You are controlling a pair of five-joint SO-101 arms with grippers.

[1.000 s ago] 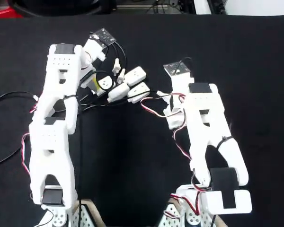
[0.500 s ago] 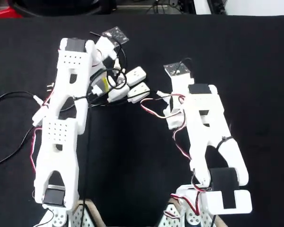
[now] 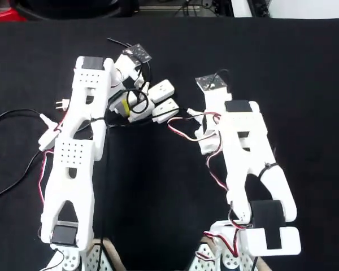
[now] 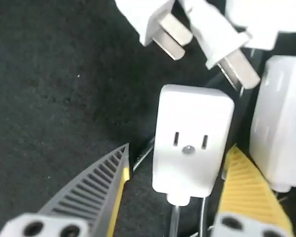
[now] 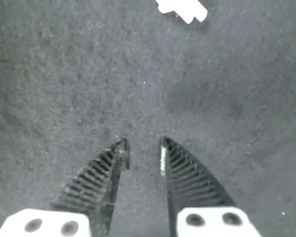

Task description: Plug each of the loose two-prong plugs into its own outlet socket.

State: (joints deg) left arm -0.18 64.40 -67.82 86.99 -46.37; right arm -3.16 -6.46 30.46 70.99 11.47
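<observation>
Right now your left gripper [image 4: 178, 147] is hanging spread wide, its fingers either side of an outlet socket [image 4: 192, 123] lying face-up on the black cloth [image 4: 49, 74], with two loose plugs [image 4: 160, 27] just beyond it. Your right gripper [image 5: 143, 143] is sitting slightly parted over bare cloth.

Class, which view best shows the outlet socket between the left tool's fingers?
Left wrist view: the outlet socket faces the camera, slots visible, inside the left tool. The high view shows it small, beside the left arm.
</observation>
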